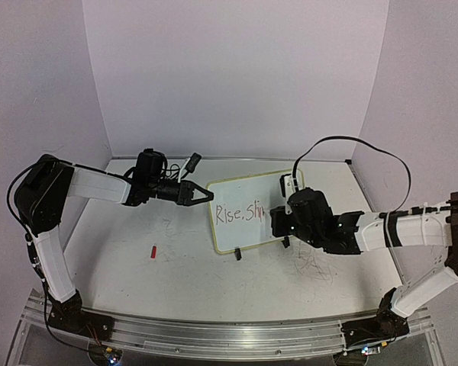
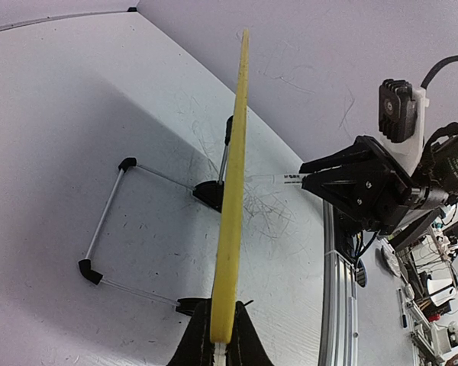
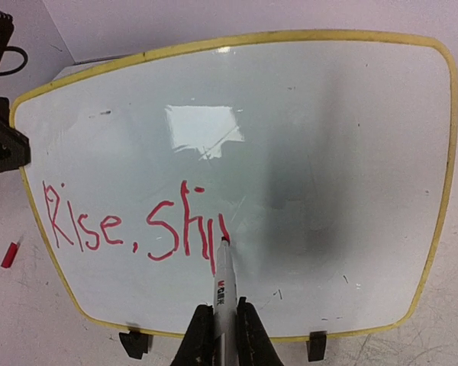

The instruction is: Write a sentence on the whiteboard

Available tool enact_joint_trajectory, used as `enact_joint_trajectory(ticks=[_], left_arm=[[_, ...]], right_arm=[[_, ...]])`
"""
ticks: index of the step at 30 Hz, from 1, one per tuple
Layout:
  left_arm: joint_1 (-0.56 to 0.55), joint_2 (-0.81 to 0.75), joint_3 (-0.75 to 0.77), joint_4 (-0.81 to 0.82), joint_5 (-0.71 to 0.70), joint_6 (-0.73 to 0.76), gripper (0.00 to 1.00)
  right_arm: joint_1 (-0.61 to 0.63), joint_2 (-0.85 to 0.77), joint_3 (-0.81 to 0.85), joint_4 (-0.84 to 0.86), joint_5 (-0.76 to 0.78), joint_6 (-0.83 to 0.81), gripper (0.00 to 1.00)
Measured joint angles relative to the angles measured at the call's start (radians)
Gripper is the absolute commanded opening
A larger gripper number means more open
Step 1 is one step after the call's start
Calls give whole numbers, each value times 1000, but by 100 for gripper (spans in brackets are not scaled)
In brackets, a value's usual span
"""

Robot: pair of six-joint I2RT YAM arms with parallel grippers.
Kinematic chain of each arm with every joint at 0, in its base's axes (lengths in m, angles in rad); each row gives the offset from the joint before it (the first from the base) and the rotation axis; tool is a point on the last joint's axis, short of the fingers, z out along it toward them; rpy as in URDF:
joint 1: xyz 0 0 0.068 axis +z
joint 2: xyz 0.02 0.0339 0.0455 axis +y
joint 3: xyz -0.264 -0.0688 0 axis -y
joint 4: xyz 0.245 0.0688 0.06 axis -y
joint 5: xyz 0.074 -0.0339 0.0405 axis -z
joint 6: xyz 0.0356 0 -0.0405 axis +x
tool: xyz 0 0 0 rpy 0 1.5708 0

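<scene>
The whiteboard [image 1: 244,194] stands tilted on its black feet in the middle of the table. Its pale yellow rim [image 2: 233,191] runs edge-on through the left wrist view. My left gripper [image 2: 221,328] is shut on the board's left rim [image 1: 206,194]. The sentence [image 3: 137,225] reads "Rise, Shi" in red, followed by a fresh stroke. My right gripper [image 3: 221,313] is shut on a white marker [image 3: 223,286]. The marker's red tip touches the board at the end of the last stroke. From above, the right gripper [image 1: 275,221] sits at the board's right half, covering part of the writing [image 1: 240,213].
A small red cap [image 1: 153,251] lies on the scribbled tabletop left of the board. The board's wire stand [image 2: 107,221] props it from behind. An aluminium rail [image 1: 229,328] runs along the near edge, and purple walls close in the back and sides.
</scene>
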Motion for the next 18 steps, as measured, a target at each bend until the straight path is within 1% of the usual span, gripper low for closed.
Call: enact_joint_trajectory(ticks=[5,18], left_arm=[[0,0,0,0,0,1,0],[0,-2,0,-6,0,1,0]], right_arm=[[0,15,36,4,22,-15,0],[2,20,43,1,72,-16,0]])
